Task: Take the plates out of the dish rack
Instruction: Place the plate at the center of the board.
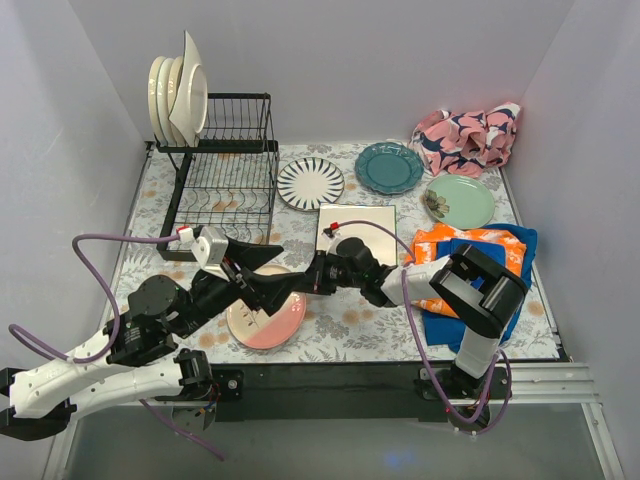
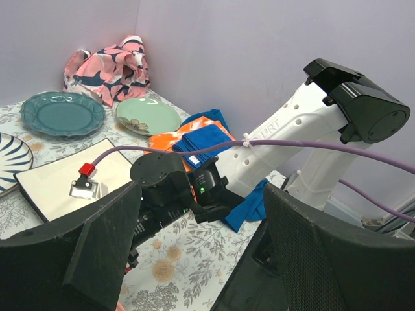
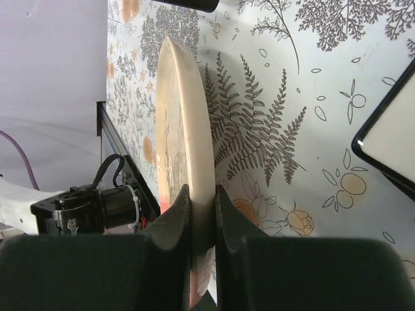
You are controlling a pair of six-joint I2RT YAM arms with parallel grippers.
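Note:
The black wire dish rack (image 1: 225,175) stands at the back left, with several cream plates (image 1: 178,95) upright on its top tier. A pink and cream plate (image 1: 262,322) sits near the front of the table. My right gripper (image 1: 313,277) is shut on its right rim; in the right wrist view the plate's edge (image 3: 185,129) runs between the closed fingers of this gripper (image 3: 202,214). My left gripper (image 1: 272,290) hovers over the same plate, wide open and empty (image 2: 201,259).
On the flowered table lie a square cream plate (image 1: 357,228), a black-striped plate (image 1: 310,183), a teal plate (image 1: 388,167) and a pale green plate (image 1: 458,202). A pink cloth (image 1: 468,138) sits back right, an orange and blue cloth (image 1: 480,265) under the right arm.

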